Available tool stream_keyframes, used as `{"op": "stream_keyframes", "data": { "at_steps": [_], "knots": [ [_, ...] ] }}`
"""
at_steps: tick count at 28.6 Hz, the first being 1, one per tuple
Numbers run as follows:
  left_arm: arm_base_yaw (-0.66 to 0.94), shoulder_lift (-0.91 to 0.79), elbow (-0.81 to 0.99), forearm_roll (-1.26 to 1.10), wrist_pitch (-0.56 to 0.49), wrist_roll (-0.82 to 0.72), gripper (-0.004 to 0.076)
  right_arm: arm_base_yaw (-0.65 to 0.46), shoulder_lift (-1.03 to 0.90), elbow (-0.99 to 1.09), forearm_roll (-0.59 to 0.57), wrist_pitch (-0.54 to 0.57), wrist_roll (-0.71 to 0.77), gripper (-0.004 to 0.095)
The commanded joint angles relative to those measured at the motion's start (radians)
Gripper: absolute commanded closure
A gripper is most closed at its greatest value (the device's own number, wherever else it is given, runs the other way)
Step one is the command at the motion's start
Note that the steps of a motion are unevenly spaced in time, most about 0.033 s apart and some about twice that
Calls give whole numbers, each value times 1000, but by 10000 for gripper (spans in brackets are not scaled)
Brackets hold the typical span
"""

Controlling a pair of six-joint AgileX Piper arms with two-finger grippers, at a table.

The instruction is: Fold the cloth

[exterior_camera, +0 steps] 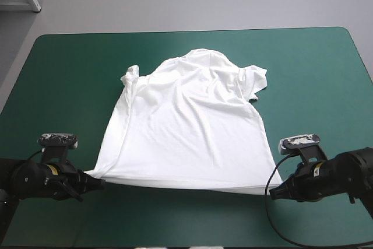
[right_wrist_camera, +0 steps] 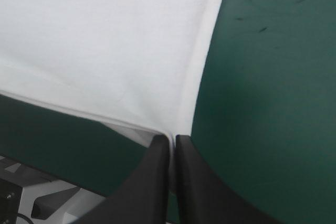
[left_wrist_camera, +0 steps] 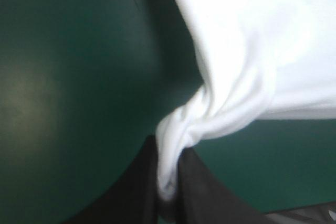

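T-shirt [exterior_camera: 192, 126] lies spread on the teal-green surface [exterior_camera: 64, 80], collar toward the far edge, hem stretched along the near side. The left pincer [exterior_camera: 99, 182] is clamped on the bunched left hem corner and the right pincer [exterior_camera: 275, 195] on the right corner. For a clean fold, lift both corners evenly, hold the hem taut, and carry it toward the collar without dragging the sleeves.

Table [exterior_camera: 58, 62] before me: flat top w/ teal-green cover [exterior_camera: 315, 62], rounded corners. Lying on it: white short-sleeved fabric T-shirt [exterior_camera: 192, 126], spread mostly flat at ctr, collar toward far edge, hem toward near edge, taut, its corners raised off cover. Sleeve nearer left edge bunched up.
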Motion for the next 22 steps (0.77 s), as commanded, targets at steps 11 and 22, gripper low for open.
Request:
{"op": "stream_keyframes", "data": {
  "at_steps": [11,22],
  "knots": [
    [3,-128,97,-29,44,3,705,182,-40,45,36,-14,85,920],
    [3,-152,97,-52,44,97,205,180,-40,56,-14,-16,82,492]
  ]
}}
